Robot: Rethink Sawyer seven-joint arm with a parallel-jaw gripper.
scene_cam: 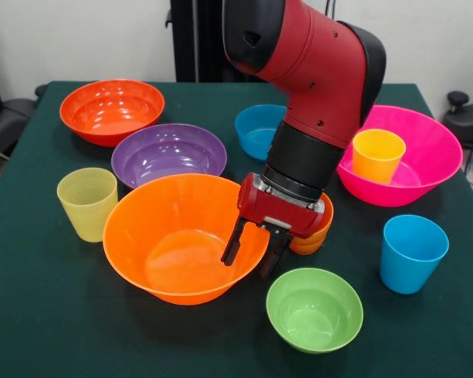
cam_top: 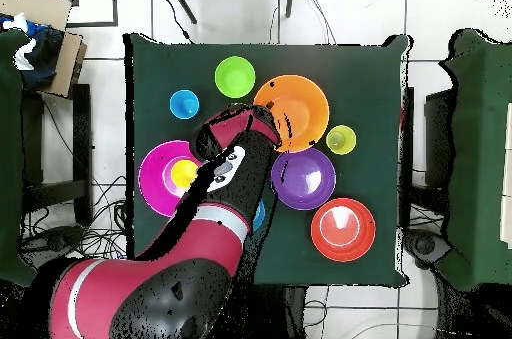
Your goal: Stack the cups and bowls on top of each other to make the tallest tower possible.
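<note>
Gripper (scene_cam: 255,252) w/ black fingers spread apart, empty, straddling rim of lg glossy orange bowl (scene_cam: 169,244): one finger inside, one outside. Orange cup (scene_cam: 319,233) just behind it, partly hidden. Smooth yellow cup (scene_cam: 377,155) upright inside hot pink bowl (scene_cam: 433,150). Ribbed pale cup (scene_cam: 87,202), purple bowl (scene_cam: 169,152), lime bowl (scene_cam: 314,308), sky blue cup (scene_cam: 411,252) sit apart on green cloth.

The front view looks from close and slightly above across the green table (scene_cam: 47,315), while the overhead view looks straight down from much higher, turned half round, and both share the tabletop with the large orange bowl (scene_cam: 173,236) (cam_top: 300,105) and the arm (scene_cam: 315,71) (cam_top: 215,225).
</note>
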